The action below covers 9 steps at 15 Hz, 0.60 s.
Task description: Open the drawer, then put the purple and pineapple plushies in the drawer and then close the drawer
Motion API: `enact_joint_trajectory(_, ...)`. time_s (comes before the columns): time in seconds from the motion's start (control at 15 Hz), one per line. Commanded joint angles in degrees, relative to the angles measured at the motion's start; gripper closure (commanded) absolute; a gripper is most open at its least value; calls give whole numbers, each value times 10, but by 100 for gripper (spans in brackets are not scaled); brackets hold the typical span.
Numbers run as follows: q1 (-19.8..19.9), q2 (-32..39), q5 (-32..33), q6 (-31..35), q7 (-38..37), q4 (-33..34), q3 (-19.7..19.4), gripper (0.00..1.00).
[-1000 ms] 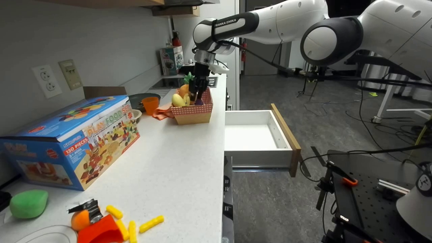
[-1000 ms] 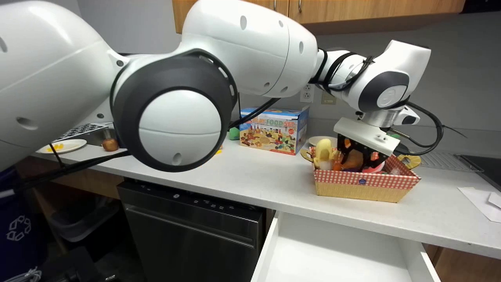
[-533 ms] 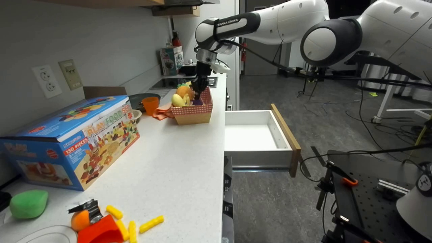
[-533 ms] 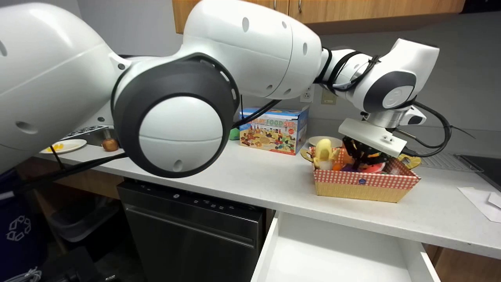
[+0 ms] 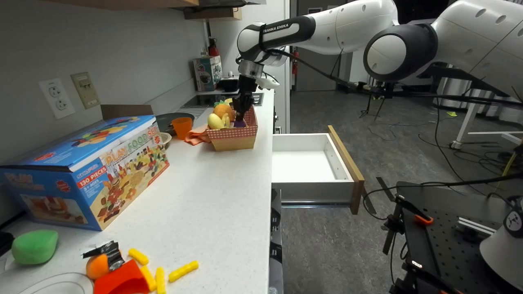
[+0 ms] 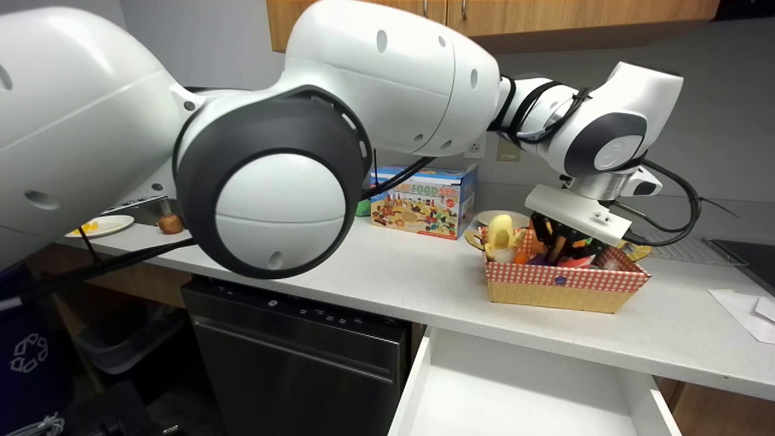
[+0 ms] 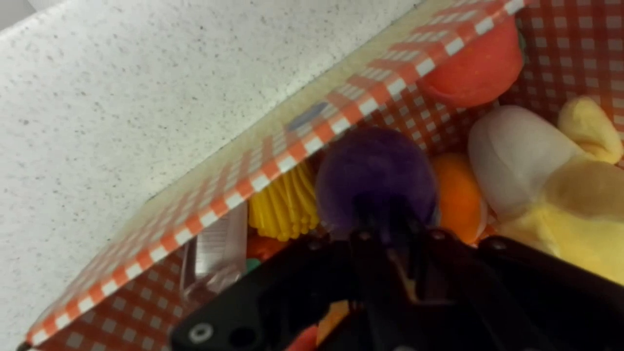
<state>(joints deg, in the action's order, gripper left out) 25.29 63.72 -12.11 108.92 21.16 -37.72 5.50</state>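
The drawer (image 5: 347, 169) stands open with a bare white floor (image 6: 533, 393). Inside the basket, my gripper (image 7: 384, 202) points down at the purple plushie (image 7: 373, 165), its fingers drawn close together. A little purple cloth shows between the dark fingertips, which look shut on the toy's top. In an exterior view the purple plushie (image 5: 240, 123) peeks out just below my gripper (image 5: 240, 116). The pineapple plushie (image 5: 223, 110), orange and oval, leans in the basket beside the fingers. My jaws are partly dark and blurred in the wrist view.
A checked-rim basket (image 6: 560, 293) sits near the counter edge above the drawer. It also holds a banana toy (image 6: 501, 233), a red toy (image 7: 477, 68) and yellow strips (image 7: 285, 202). A toy-food box (image 5: 94, 171) and orange cup (image 5: 182, 126) stand along the wall.
The gripper's fingers have come together on the purple plushie. The arm has shifted slightly right in both exterior views. Beside it, the pineapple plushie's leafy top has tipped lower.
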Motion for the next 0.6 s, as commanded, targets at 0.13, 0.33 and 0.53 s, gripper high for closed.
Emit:
enact_joint_trajectory(0.13,5,20,-11,-31,-4,24,11,35)
enact_joint_trajectory(0.33,6,32,-12,-29,-9,23,11,13)
enact_joint_trajectory(0.53,7,44,-14,-28,-13,25,12,0)
